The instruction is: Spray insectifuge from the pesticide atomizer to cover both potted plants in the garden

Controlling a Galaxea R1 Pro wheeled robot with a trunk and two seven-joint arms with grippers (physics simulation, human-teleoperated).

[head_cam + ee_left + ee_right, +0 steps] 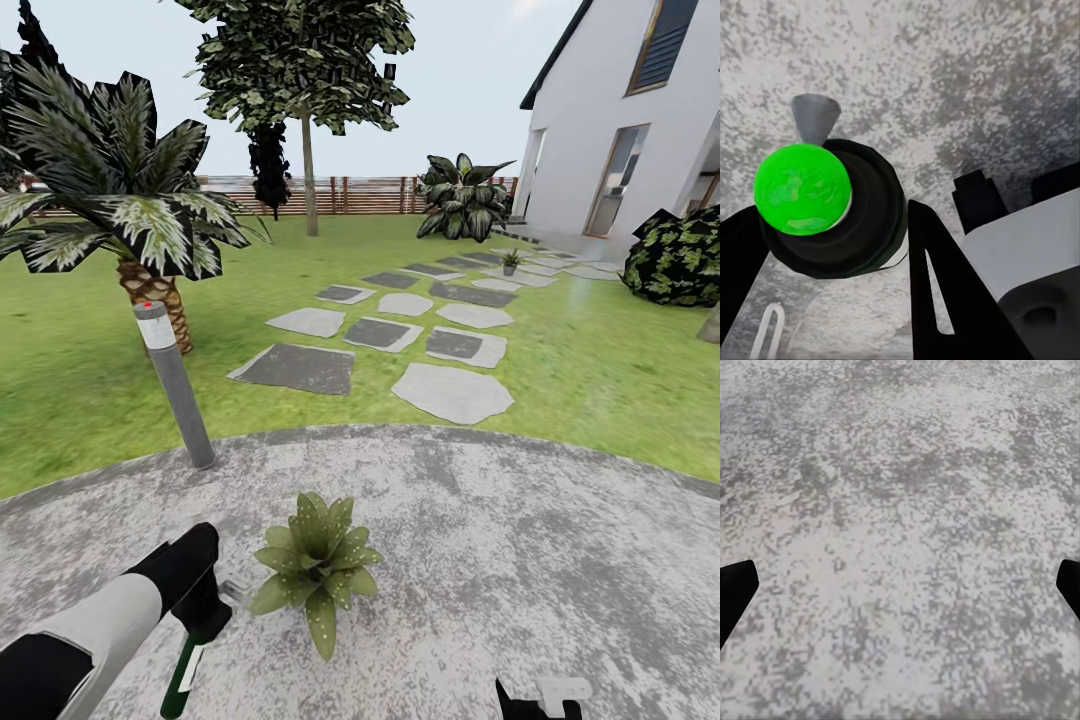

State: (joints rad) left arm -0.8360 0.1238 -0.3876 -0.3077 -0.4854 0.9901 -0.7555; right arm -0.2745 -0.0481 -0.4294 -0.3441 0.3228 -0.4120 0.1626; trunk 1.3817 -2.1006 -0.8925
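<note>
My left gripper is shut on the pesticide atomizer, whose dark green body with a pale label hangs below the fingers and whose grey nozzle points toward the near potted plant. That rosette sits on the patio just right of the sprayer. In the left wrist view the black fingers flank the atomizer, which shows a bright green round end and a grey nozzle. A second small potted plant stands far off among the stepping stones. My right gripper is open over bare paving.
A grey bollard lamp stands at the patio's left edge, with a palm behind it. Stepping stones lead across the lawn toward a white house. A brown fence closes the back, and a dark bush sits right.
</note>
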